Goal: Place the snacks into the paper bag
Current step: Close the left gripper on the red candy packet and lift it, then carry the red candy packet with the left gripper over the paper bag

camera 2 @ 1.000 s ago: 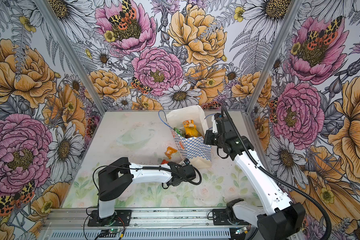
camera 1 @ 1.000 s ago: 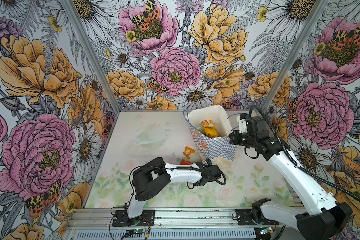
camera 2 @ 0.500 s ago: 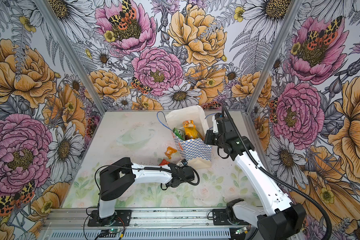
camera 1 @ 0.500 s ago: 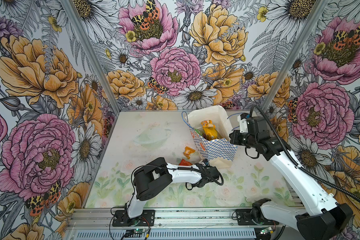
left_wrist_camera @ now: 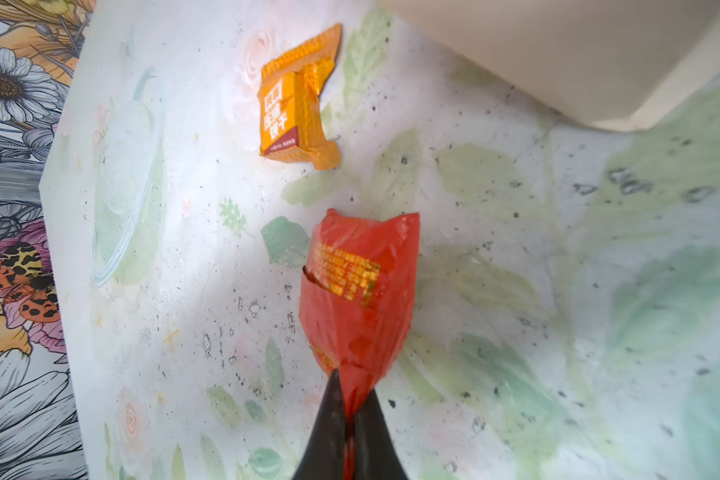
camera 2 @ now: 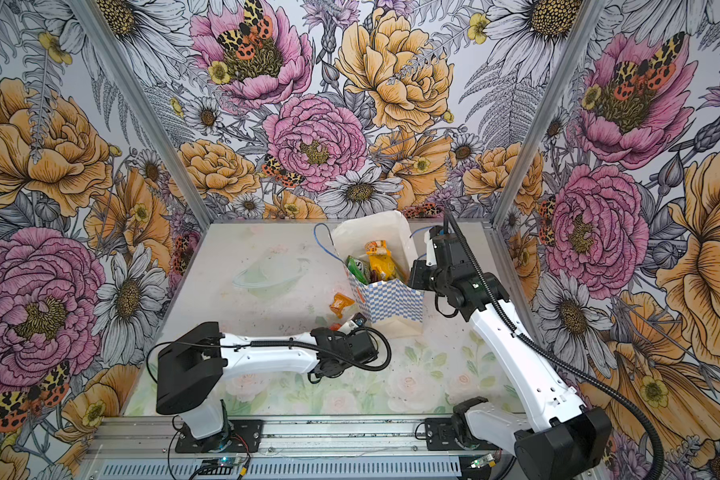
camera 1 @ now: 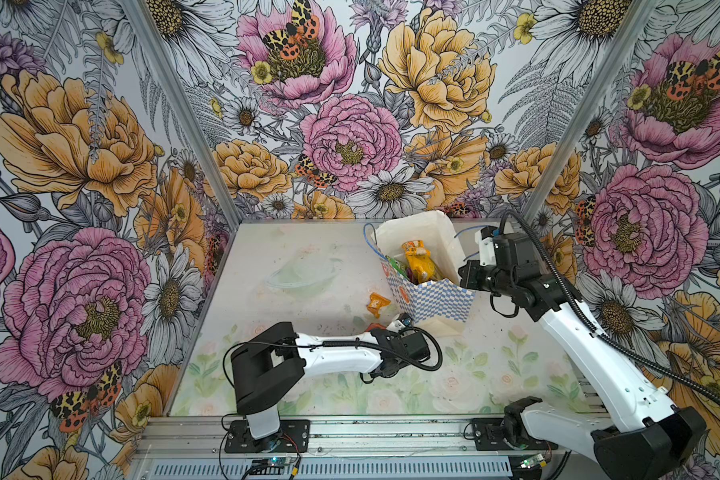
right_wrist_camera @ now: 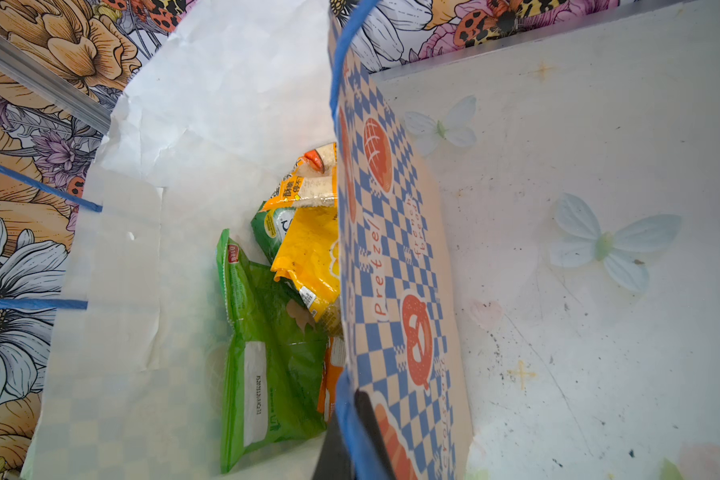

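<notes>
Two firm grips
My left end effector (left_wrist_camera: pixel 347 388) pinches the red packet (left_wrist_camera: pixel 358 291); my right end effector (right_wrist_camera: pixel 348 424) clamps the rim of the paper bag (right_wrist_camera: pixel 395 257).

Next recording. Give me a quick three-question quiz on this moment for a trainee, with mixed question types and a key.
1. True or false: the left gripper is shut on the red packet.
2. What does the right gripper pinch? A) the red packet B) the rim of the paper bag C) nothing
3. Fill in: the snack lying ungripped on the table is the ___ packet.
Key: 1 true; 2 B; 3 orange packet.
</notes>
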You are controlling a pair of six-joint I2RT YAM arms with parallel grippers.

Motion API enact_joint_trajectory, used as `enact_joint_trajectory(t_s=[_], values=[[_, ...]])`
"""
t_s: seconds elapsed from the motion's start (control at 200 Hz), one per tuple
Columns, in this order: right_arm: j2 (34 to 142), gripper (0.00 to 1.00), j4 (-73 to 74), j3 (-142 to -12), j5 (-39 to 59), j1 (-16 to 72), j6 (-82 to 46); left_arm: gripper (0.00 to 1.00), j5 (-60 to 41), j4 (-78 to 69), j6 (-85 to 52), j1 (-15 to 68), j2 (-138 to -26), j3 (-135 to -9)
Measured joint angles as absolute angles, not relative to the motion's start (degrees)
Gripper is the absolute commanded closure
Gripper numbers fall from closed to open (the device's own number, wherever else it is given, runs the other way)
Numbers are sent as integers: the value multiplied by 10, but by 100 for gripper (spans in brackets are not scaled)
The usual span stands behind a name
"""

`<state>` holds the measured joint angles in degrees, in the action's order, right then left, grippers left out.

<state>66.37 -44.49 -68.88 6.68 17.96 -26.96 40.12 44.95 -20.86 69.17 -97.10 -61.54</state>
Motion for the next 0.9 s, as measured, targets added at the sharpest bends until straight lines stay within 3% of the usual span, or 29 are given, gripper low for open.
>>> enact_joint_trajectory(t_s=[0.48,0.901], values=[[662,100,-444,-687,67,179,-269,100,378,376,-208,699,-746,-528],[661,100,-444,-687,67,179,-270,100,364,361,-180,699,-646,-567]])
